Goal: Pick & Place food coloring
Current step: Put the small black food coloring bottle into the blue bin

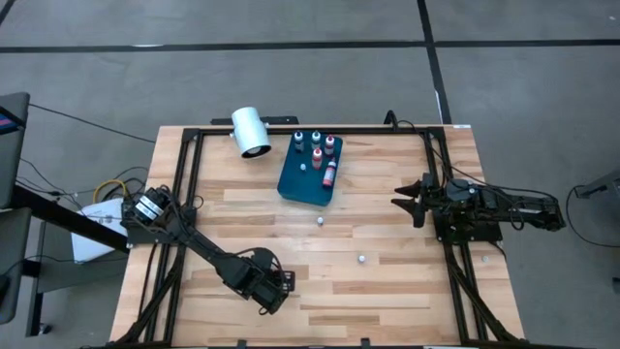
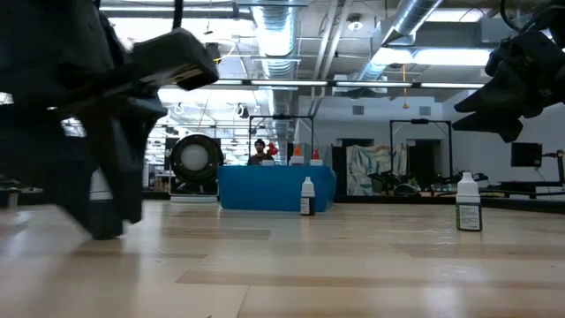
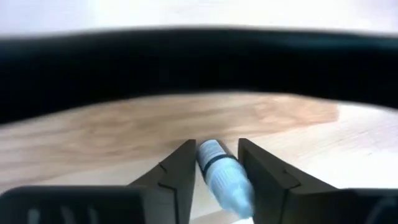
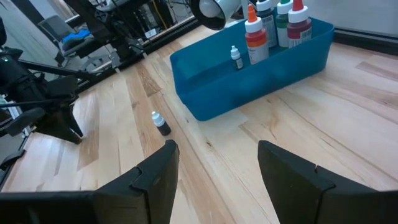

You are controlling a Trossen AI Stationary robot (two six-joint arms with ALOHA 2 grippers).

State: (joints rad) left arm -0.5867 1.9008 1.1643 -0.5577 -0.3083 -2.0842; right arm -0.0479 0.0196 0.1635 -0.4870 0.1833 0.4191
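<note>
You've got left tool (image 3: pixel 216 180) clamped on small bottle (image 3: pixel 221 174) near worktop's (image 1: pixel 387 291) front edge — not yet lifted. Right tool (image 1: pixel 412 200) open, idle by right edge. Blue tray (image 1: pixel 298 184) holds several bottles; two (image 1: pixel 320 220) (image 1: pixel 361 259) left mid-worktop.

I can read no text, brand or number anywhere; the labels on the small pale plastic bottles (image 4: pixel 256 34) are illegible.
</note>
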